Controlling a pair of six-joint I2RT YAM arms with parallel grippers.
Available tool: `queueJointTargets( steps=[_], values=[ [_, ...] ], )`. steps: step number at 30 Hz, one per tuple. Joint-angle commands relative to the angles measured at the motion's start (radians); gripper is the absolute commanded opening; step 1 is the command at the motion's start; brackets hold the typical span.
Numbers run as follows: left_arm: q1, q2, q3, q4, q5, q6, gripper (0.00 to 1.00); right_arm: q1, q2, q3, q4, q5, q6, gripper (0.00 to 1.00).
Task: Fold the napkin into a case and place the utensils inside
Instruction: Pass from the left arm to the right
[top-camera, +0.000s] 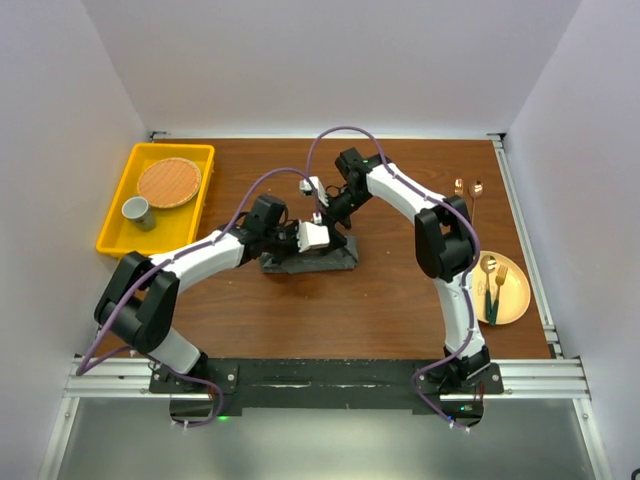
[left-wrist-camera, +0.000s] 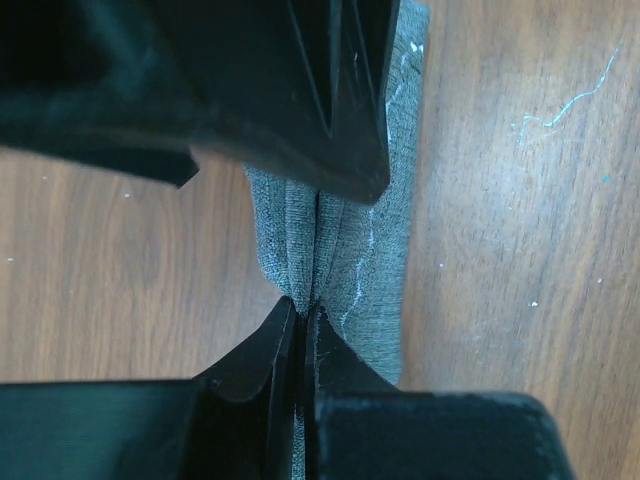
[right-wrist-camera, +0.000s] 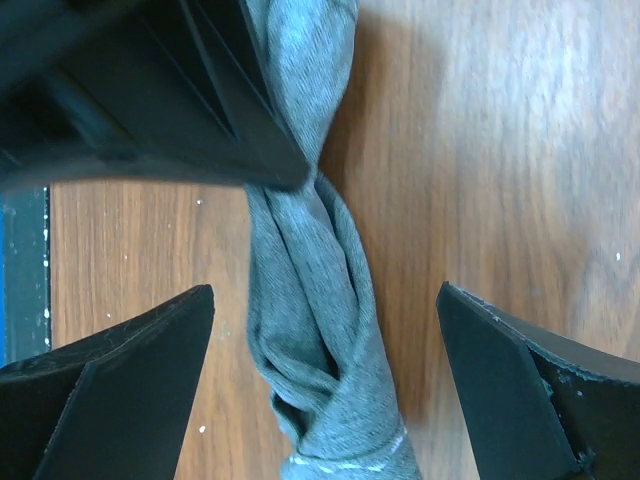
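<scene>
The dark grey napkin (top-camera: 310, 260) lies bunched in a long, twisted strip on the wooden table. My left gripper (top-camera: 330, 244) is shut on a fold of it; in the left wrist view the fingertips (left-wrist-camera: 303, 305) pinch the cloth (left-wrist-camera: 370, 250). My right gripper (top-camera: 325, 218) is open just above it; in the right wrist view (right-wrist-camera: 325, 295) the twisted napkin (right-wrist-camera: 310, 340) lies between the spread fingers (right-wrist-camera: 130, 370) without touching them. Two copper utensils (top-camera: 468, 194) lie at the far right. More utensils (top-camera: 494, 285) rest on a round yellow plate (top-camera: 516, 298).
A yellow tray (top-camera: 112, 232) at the back left holds a woven round mat (top-camera: 169, 181) and a grey cup (top-camera: 137, 211). White walls close in the table on three sides. A metal rail (top-camera: 330, 378) runs along the near edge.
</scene>
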Motion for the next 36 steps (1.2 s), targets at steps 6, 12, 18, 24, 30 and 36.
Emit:
queueJointTargets(
  steps=[6,12,18,24,30,36],
  values=[
    [-0.003,-0.066,-0.024,0.087,0.039,0.037,0.0,-0.039,-0.053,0.029,-0.044,-0.034,-0.073,0.98],
    [-0.003,-0.076,-0.034,0.092,0.04,0.043,0.0,-0.006,-0.044,0.011,-0.005,-0.024,-0.049,0.98],
    [-0.003,-0.079,-0.04,0.103,0.04,0.042,0.0,0.009,-0.054,-0.037,0.009,-0.027,-0.047,0.94],
    [-0.001,-0.079,-0.043,0.11,0.042,0.033,0.0,0.015,-0.056,-0.086,0.061,0.002,-0.037,0.84],
    [-0.003,-0.082,-0.049,0.112,0.039,0.034,0.0,0.032,-0.062,-0.129,0.13,0.053,-0.015,0.68],
    [-0.003,-0.091,-0.048,0.12,0.034,0.008,0.0,0.041,-0.099,-0.186,0.206,0.088,0.028,0.15]
  ],
)
